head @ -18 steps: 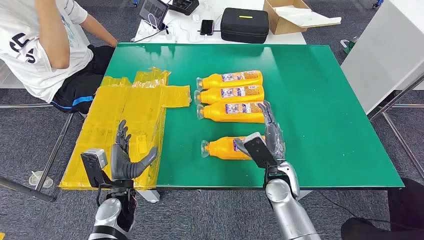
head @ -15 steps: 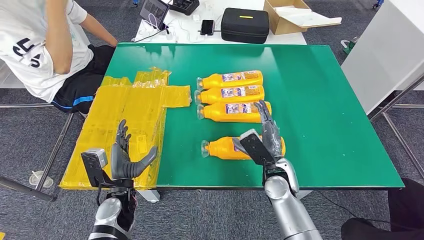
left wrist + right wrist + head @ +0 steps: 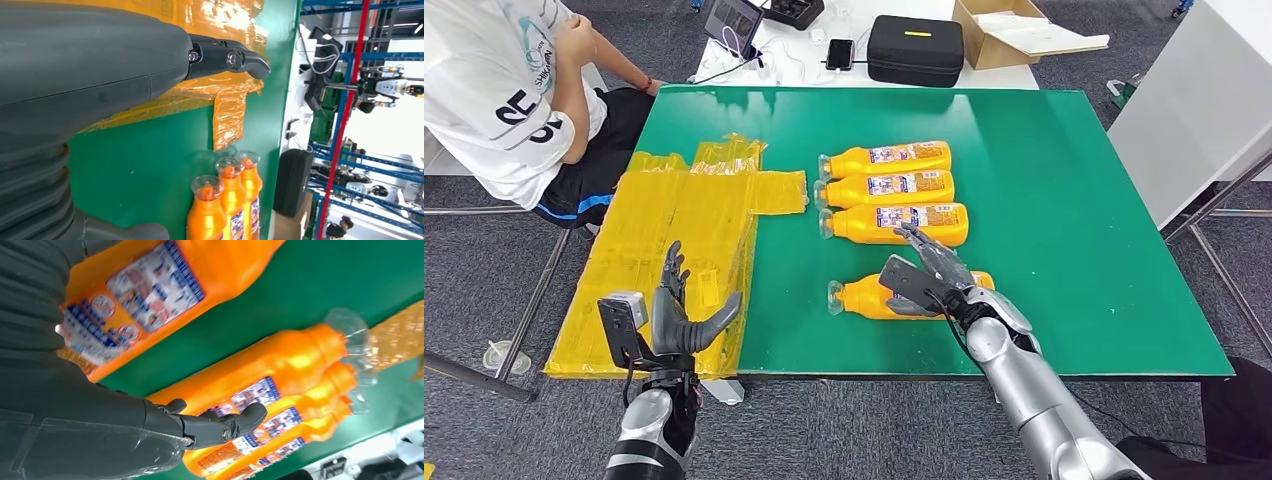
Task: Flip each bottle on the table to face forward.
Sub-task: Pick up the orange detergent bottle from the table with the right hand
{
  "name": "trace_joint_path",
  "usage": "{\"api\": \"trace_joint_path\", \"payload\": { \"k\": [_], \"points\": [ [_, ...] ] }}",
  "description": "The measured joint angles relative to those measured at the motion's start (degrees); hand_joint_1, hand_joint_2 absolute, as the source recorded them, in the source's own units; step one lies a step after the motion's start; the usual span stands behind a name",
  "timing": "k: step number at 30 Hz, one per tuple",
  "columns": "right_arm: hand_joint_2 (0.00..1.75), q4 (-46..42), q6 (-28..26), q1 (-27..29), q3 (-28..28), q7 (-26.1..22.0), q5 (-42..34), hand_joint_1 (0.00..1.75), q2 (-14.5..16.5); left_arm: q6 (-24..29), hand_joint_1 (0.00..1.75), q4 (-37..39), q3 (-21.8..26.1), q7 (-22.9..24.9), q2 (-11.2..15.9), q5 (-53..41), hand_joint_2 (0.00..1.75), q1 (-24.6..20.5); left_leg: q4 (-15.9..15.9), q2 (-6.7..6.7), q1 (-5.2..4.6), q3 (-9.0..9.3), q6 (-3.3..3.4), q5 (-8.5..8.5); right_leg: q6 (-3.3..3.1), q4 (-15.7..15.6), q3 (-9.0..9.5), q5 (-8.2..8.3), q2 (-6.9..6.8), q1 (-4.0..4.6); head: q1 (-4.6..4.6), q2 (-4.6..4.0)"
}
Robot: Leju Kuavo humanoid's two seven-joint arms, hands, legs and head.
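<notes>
Since the earlier frames the right hand (image 3: 929, 272) had swung from pointing straight up the table to slanting toward ten o'clock, dropping lower over the near bottle; the seated person had also lowered a hand into the picture. The right hand's fingers (image 3: 921, 245) were spread and stretched out, closed on nothing, hovering over the label end of the lone bottle (image 3: 864, 297), whether they touched it I could not tell. That bottle lay on its side at six o'clock of the green table (image 3: 1064, 180), cap toward nine o'clock, orange with a clear cap; in the right wrist view its printed blue, white and red label (image 3: 150, 287) faced up.

Just beyond the fingertips, toward twelve o'clock, three more orange bottles (image 3: 886, 190) lay side by side in a tight row, touching one another, caps toward nine o'clock, each showing a label strip on its upper side. In the left wrist view their clear caps (image 3: 227, 167) stood in a line.

The left hand (image 3: 679, 320) hung at seven o'clock off the table's near edge, palm upright, fingers spread apart and holding nothing, in front of the crinkled yellow plastic sheeting (image 3: 684, 250) covering the table's nine o'clock side.

A person in a white shirt (image 3: 494, 90) sat at ten o'clock. Beyond the table, at twelve o'clock, lay a black case (image 3: 914, 50) and an open cardboard box (image 3: 1014, 30).
</notes>
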Motion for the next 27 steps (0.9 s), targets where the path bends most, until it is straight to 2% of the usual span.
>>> {"api": "trace_joint_path", "payload": {
  "k": [16, 27],
  "points": [
    [1.75, 4.2, 0.8, -2.1, 4.7, 0.6, -1.7, 0.0, -3.2, 0.1, 0.0, 2.9, 0.5, 0.0, 0.2, -0.9, 1.75, -1.7, 0.0, -0.01, 0.01, -0.01, 0.0, 0.0, 0.01, 0.0, 0.0, -0.01, -0.02, 0.0, 0.0, -0.01],
    [1.75, 5.4, 4.7, -3.3, 7.4, -0.1, -4.2, 0.0, -5.8, 0.6, 0.0, 4.2, 1.0, 0.3, 0.7, -1.3, 1.75, -2.6, 0.0, -0.01, 0.01, 0.0, 0.0, 0.0, 0.01, 0.0, 0.0, -0.01, -0.02, 0.01, -0.01, -0.01]
  ]
}}
